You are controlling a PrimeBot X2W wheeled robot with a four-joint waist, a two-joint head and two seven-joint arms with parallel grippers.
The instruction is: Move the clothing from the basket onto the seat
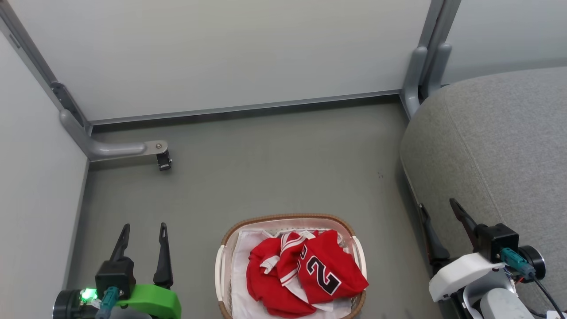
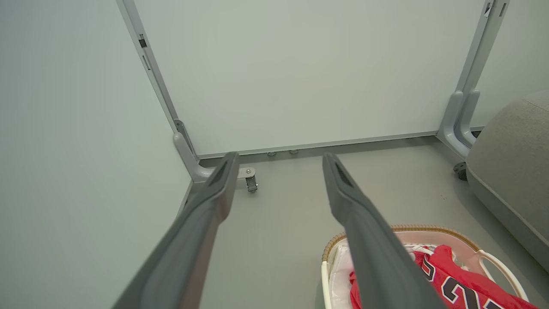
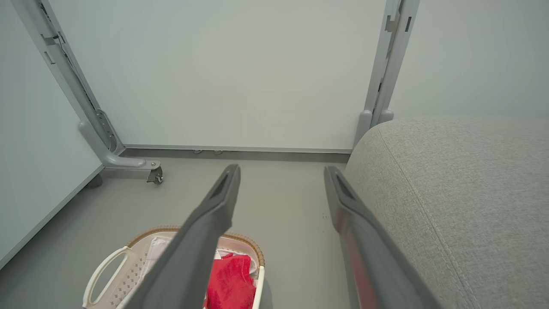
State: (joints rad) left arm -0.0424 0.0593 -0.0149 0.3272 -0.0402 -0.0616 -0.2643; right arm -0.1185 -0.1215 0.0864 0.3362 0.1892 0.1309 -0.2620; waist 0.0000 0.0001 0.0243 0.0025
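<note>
I have the basket (image 1: 289,218) on the floor (image 1: 274,168) straight ahead of me, and the clothing (image 1: 274,288) is all inside it. A red jersey (image 1: 330,272) with a big 2 lies on top, toward the basket's right side. A striped piece (image 1: 290,254), red with white trim, is bunched against it on the left, and both rest on the white liner (image 1: 241,250). The seat (image 1: 496,141) stands to the right of the basket with a strip of floor between them. My left gripper (image 1: 145,227) hangs left of the basket, its fingers spread wide with nothing between them. My right gripper (image 1: 436,204) hangs right of the basket, by the seat's near side, and is likewise spread and empty. I expect this cloth to be light, limp and a little slick, so it should drape and trail when lifted. I would pinch a raised fold near the jersey's crumpled middle, deep enough to hold but shallow enough to miss the liner. The two pieces look tangled, so one may drag the other over the rim.
</note>
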